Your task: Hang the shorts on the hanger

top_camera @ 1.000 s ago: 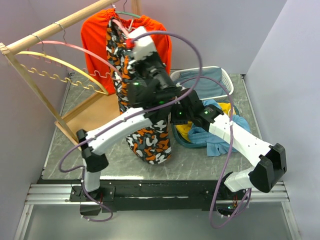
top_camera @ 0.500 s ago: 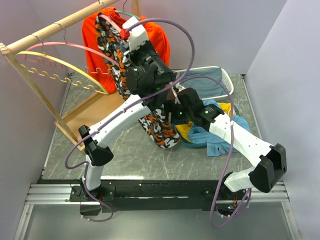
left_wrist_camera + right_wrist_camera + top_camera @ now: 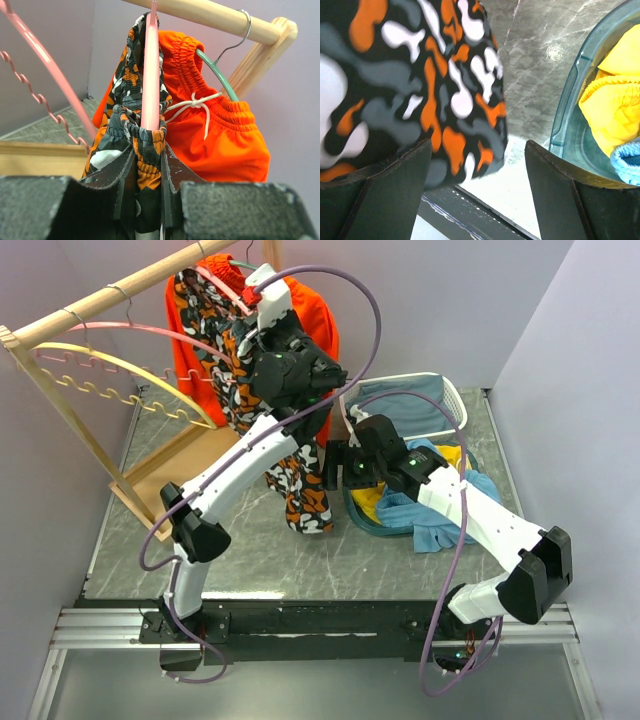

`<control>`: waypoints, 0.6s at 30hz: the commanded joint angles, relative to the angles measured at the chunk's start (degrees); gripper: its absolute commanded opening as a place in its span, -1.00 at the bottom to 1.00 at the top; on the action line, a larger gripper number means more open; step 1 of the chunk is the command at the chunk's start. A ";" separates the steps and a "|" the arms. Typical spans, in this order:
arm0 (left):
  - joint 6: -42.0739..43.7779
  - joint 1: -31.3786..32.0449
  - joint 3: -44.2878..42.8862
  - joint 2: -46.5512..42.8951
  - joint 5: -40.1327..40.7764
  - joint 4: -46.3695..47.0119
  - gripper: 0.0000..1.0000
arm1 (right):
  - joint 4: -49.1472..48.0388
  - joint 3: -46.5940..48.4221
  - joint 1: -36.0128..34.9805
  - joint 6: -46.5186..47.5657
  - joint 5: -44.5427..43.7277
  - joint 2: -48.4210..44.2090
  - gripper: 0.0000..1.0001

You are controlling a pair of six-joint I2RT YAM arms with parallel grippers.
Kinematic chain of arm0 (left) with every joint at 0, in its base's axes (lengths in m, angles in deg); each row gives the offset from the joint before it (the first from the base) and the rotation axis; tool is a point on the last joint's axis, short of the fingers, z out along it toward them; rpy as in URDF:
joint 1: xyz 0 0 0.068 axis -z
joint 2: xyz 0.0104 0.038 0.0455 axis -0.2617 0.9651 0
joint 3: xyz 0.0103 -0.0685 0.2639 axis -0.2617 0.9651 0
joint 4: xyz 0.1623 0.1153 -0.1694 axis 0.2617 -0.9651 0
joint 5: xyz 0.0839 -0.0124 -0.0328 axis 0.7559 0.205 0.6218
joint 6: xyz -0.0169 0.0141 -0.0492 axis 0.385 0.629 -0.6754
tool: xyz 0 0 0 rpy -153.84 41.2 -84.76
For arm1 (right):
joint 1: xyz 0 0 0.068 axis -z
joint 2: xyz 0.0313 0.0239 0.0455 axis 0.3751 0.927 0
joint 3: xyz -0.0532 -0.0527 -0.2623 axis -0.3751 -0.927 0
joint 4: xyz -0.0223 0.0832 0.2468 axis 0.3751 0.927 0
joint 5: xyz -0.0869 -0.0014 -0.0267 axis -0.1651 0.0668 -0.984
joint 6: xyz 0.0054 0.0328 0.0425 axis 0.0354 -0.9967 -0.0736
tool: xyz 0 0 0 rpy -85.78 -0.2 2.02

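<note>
My left gripper (image 3: 149, 172) is pinching the waistband of the shorts (image 3: 127, 85) against the hanger (image 3: 150, 75), high over the far edge of the desk (image 3: 130, 535), left of its middle. My right gripper (image 3: 477, 150) is hovering spread and empty by the dangling leg. I am worrying that the thin hanger may swing aside, so the fabric slides off when released.
</note>
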 commanded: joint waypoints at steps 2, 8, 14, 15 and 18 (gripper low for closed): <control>-3.48 -2.51 -4.04 0.97 -7.63 -3.25 -0.98 | -0.21 2.98 0.27 0.98 -0.59 0.58 0.64; -7.26 -4.27 -4.74 1.24 -9.03 -7.21 -0.98 | -0.21 3.07 0.27 1.07 -0.68 0.94 0.64; -10.42 -5.50 -4.48 1.41 -10.18 -10.90 -0.98 | -0.47 2.81 0.27 0.89 -0.41 1.38 0.63; -11.47 -5.68 -4.31 1.59 -10.27 -11.34 -0.96 | -0.56 2.90 0.27 0.80 -0.15 1.72 0.63; -12.80 -6.20 -3.78 2.37 -10.45 -12.49 -0.93 | -0.73 2.81 0.18 0.63 0.03 1.99 0.62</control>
